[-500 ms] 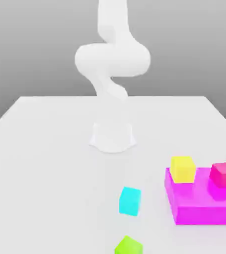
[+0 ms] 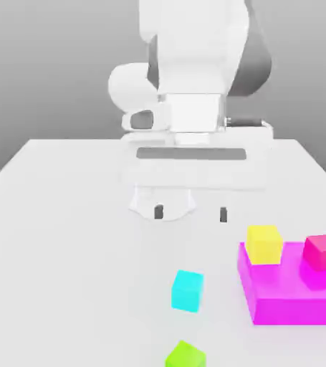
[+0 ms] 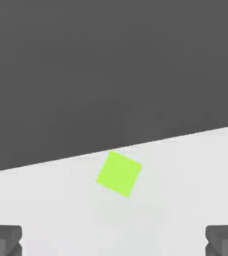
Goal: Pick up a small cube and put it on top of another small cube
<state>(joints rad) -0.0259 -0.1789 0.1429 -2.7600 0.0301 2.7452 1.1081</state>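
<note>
The small cyan cube (image 2: 187,290) rests on the white table, toward the front. My gripper (image 2: 190,213) hangs open above the table, behind the cyan cube and apart from it, with nothing between its dark fingertips (image 2: 158,211). In the hand view the gripper (image 3: 114,240) is spread wide with a fingertip (image 3: 4,239) at each side, and a green cube (image 3: 119,173) lies on the table near its edge.
A flat magenta block (image 2: 289,287) lies at the exterior view's right, carrying a yellow cube (image 2: 264,243) and a pink cube (image 2: 322,251). The green cube (image 2: 185,355) sits at the front edge. The white table (image 2: 65,236) stretches to the exterior view's left.
The hand has come down into the exterior view, in front of the arm's base. The cubes and the block have not moved.
</note>
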